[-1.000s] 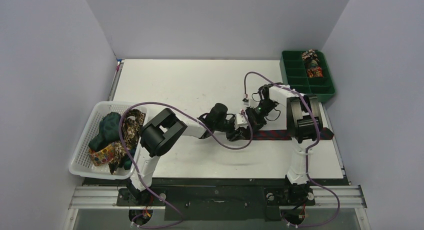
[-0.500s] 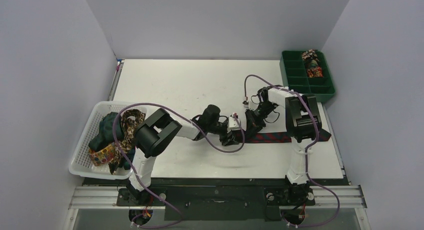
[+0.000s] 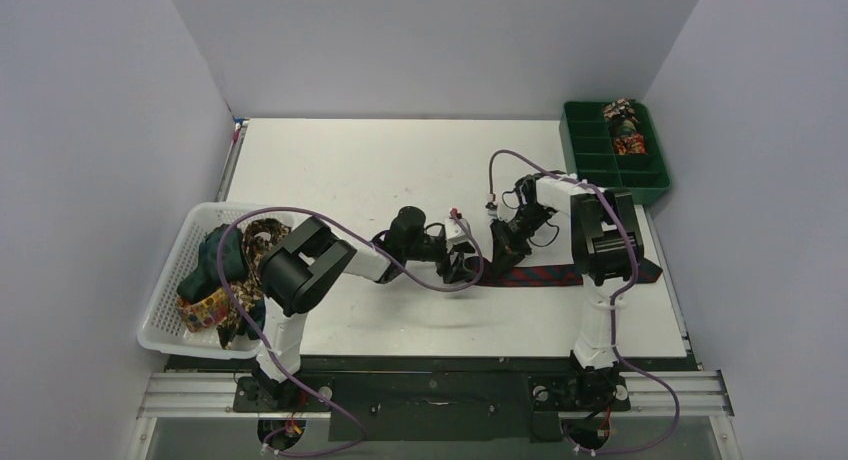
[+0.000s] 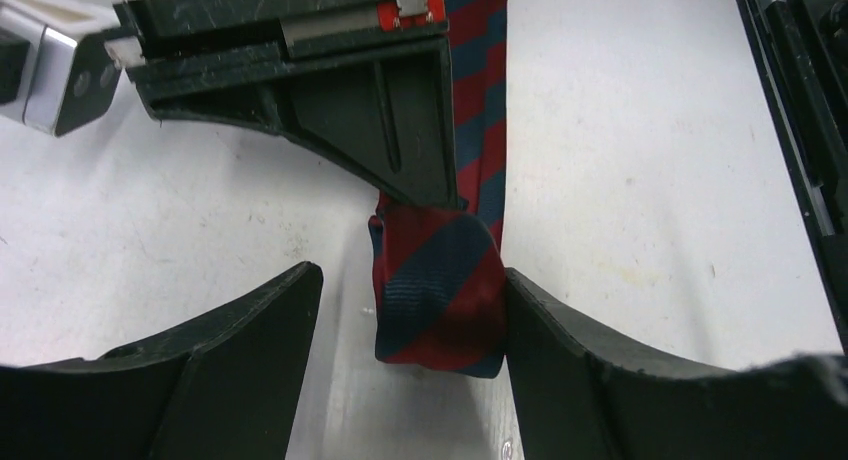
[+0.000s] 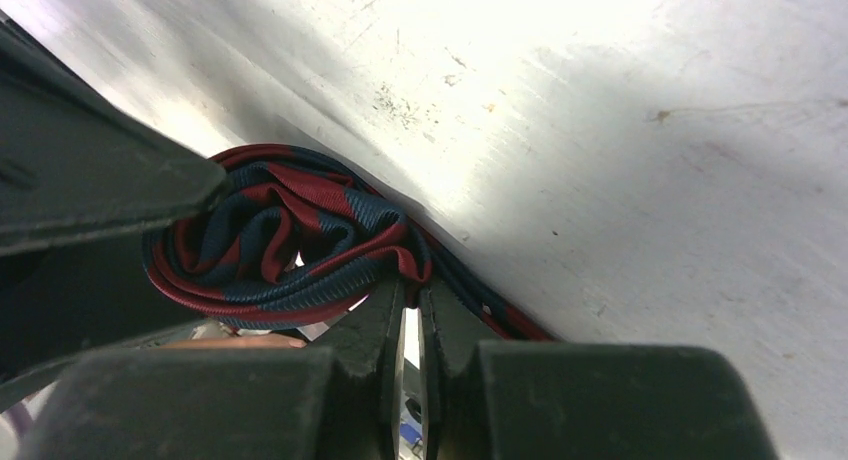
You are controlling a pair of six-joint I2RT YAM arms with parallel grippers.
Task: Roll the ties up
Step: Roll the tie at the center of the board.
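My left gripper [image 4: 410, 280] is spread wide, low over the desk [image 3: 350, 170], and the rolled end of the striped tie [image 4: 440, 290] sits between its fingers [image 4: 240, 360]. One finger touches the side of the roll, and the other stands clear of it with bare desk between. That gripper is released, grasping nothing. My right gripper [image 5: 410, 292] meets the same roll from the far side. Its fingers are clenched almost together, with only a sliver of light between them, and their tips bite on a fold at the edge of the coil, so I take it as grasping the tie. From the right wrist I see the end of the roll: a loose spiral of navy and red layers, lying on the desk. In the top view the roll lies about midway across the desk, toward the near side, with both grippers crowded on it. The unrolled length runs flat from there to the right, passes under my right arm and ends near the right edge. At the left edge the basket [image 3: 160, 310] holds a heap of other ties [image 3: 225, 270] — dark green, brown-gold patterned and multicoloured. In the far right corner the tray [image 3: 588, 140] has rolled ties [image 3: 625, 130] in its far right compartments, well apart from the one I am handling.
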